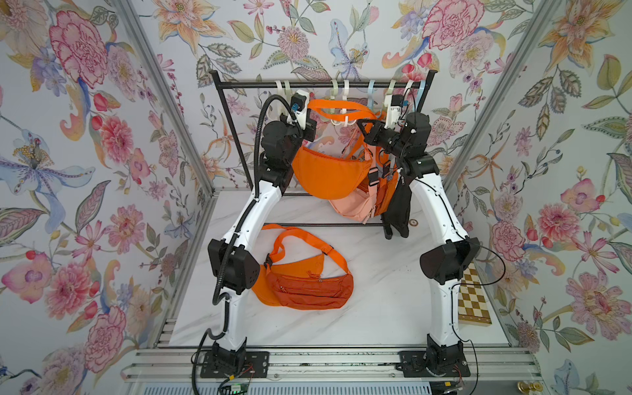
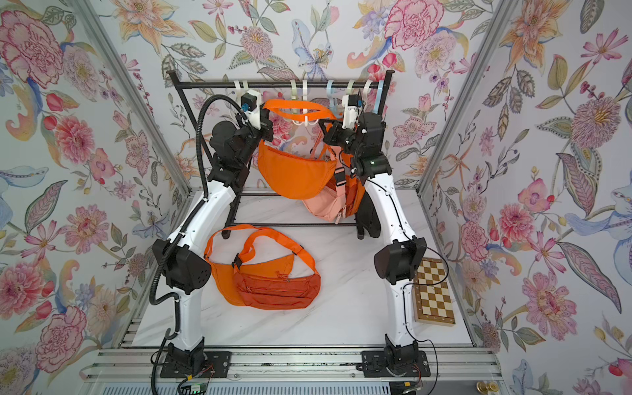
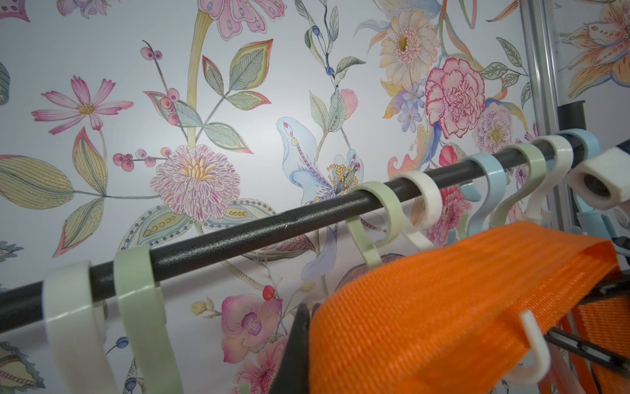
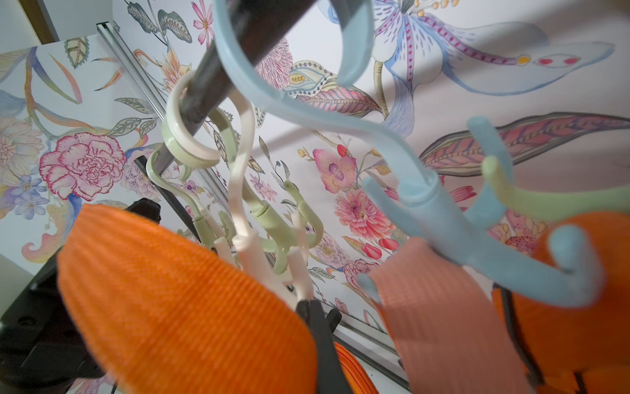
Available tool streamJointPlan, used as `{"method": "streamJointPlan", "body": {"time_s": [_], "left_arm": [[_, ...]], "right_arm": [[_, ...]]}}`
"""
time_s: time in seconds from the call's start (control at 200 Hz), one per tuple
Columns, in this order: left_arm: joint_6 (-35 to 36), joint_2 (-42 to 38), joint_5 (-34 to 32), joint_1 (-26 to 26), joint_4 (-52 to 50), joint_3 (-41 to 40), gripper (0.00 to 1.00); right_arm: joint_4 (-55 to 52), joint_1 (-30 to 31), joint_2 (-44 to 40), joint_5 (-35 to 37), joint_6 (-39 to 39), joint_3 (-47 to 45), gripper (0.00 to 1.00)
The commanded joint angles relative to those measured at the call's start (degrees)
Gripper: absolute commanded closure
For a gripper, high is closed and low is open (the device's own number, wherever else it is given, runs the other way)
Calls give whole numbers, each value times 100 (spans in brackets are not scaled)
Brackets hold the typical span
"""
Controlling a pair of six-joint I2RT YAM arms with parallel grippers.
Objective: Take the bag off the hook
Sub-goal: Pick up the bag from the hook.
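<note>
Both hands are shut tight: the left hand [image 1: 309, 120] and the right hand [image 1: 366, 127] each pinch the wide orange woven strap [image 1: 337, 104] of the bright orange crescent-shaped fabric bag [image 1: 330, 174]. The body of this bag hangs under the black metal rail [image 1: 318, 83], well above the white marbled worktop [image 1: 376, 290].

The strap stretches between the two hands, its long axis parallel with the rail, and it arches over the white plastic hook with several prongs [image 1: 345, 120]. This hook is between the hands, somewhat nearer to the right one. In the left wrist view one prong tip [image 3: 536, 341] stands in front of the strap, so I cannot tell whether the strap already rests on it.

I judge that the coming move needs both hands to lay the strap on the hook and then open, so that it stays hanging there. Just beside, a pale pink fabric bag [image 1: 352, 205] hangs on a light blue plastic hook [image 4: 443, 218]; it should not be pulled along.
</note>
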Motion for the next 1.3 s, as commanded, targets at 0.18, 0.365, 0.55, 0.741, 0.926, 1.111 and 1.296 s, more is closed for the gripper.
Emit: {"method": "streamJointPlan", "body": {"time_s": [0.18, 0.365, 0.55, 0.741, 0.926, 1.111, 1.296], "left_arm": [[-153, 15, -51, 100, 205, 549, 100], [-190, -214, -56, 128, 187, 441, 100], [-252, -397, -39, 131, 235, 332, 100], [-321, -308, -155, 150, 345, 212, 100], [-426, -264, 18, 154, 496, 497, 100], [-601, -477, 667, 136, 948, 251, 100], [-510, -1155, 682, 129, 1183, -698, 100]], "right_arm": [[419, -155, 104, -245, 413, 360, 100], [392, -139, -11, -341, 457, 342, 100], [435, -87, -132, -263, 508, 310, 100], [640, -87, -30, -213, 677, 357, 100], [883, -160, -123, -367, 782, 358, 100], [886, -131, -384, -608, 744, 278, 100], [831, 2, -1002, -675, 451, -565, 100]]}}
